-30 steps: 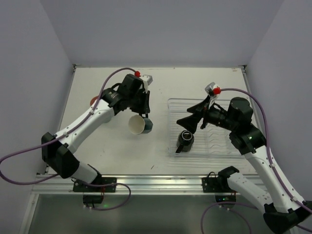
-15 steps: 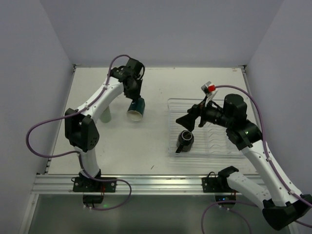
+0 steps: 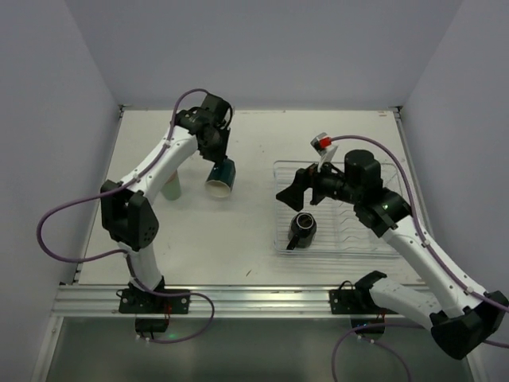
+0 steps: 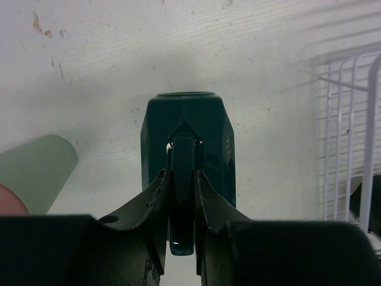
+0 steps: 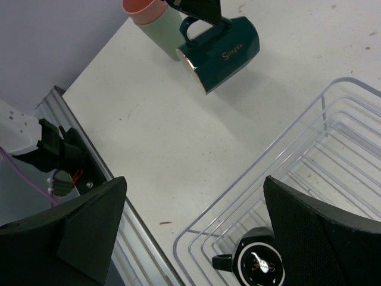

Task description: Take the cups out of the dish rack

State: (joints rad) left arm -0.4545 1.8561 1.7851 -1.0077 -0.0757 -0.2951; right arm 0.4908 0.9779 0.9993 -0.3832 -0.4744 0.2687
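Clenched left gripper (image 4: pixel 181 179) grasps the teal mug (image 4: pixel 184 116) by its handle; right gripper (image 3: pixel 294 185) gapes wide, black mug (image 3: pixel 303 228) in the rack (image 3: pixel 380 248) just beneath it.

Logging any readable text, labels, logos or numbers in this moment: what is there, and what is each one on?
"Simple" (gold script, as best it reads): on the side of the dark teal mug.
Gold emblem on the black mug in the dish rack: too small to read.
Nothing else legible.
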